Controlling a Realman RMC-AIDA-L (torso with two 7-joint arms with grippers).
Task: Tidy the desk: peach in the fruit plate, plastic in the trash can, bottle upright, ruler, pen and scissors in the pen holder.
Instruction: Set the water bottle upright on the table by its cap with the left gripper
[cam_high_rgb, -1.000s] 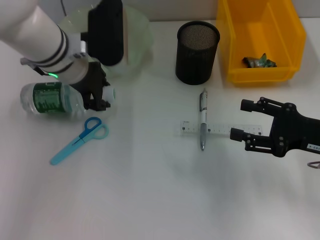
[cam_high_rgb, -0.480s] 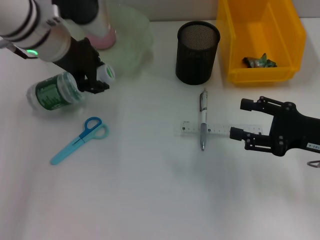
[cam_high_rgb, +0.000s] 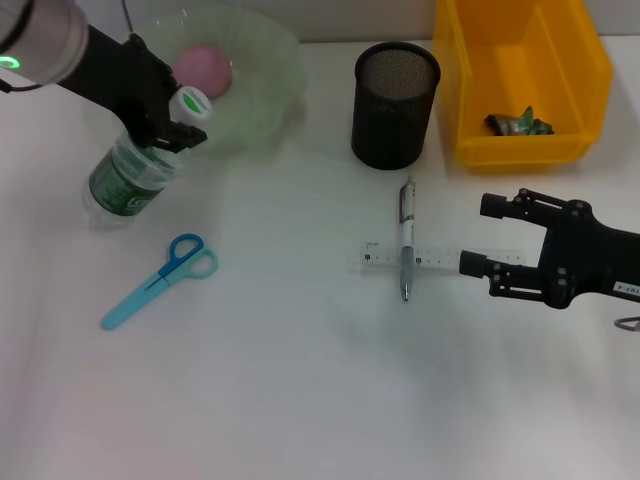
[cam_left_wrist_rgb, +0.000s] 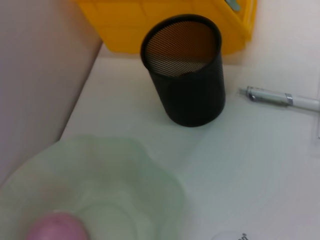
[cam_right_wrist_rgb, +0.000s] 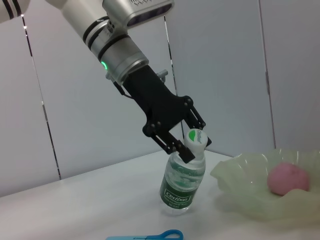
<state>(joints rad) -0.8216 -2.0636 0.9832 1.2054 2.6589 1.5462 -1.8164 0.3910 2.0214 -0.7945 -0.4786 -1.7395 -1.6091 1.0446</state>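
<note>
My left gripper (cam_high_rgb: 175, 120) is shut on the neck of the bottle (cam_high_rgb: 125, 180), just below its white cap. The bottle stands almost upright on the desk (cam_high_rgb: 300, 380), leaning slightly, with its base on the surface; the right wrist view shows the bottle (cam_right_wrist_rgb: 183, 182) and left gripper (cam_right_wrist_rgb: 192, 145) too. The peach (cam_high_rgb: 203, 70) lies in the fruit plate (cam_high_rgb: 262, 90). The pen (cam_high_rgb: 406, 240) lies across the ruler (cam_high_rgb: 440, 258) in front of the pen holder (cam_high_rgb: 395, 105). The scissors (cam_high_rgb: 160, 278) lie at the front left. My right gripper (cam_high_rgb: 480, 237) hangs open at the ruler's right end.
The yellow trash can (cam_high_rgb: 520, 60) at the back right holds a crumpled piece of plastic (cam_high_rgb: 518, 124). In the left wrist view the pen holder (cam_left_wrist_rgb: 187, 70) stands between the fruit plate (cam_left_wrist_rgb: 110, 185) and the trash can (cam_left_wrist_rgb: 150, 25).
My left gripper has swung the bottle from lying on its side to nearly upright and risen, uncovering the peach. The right arm has not moved.
</note>
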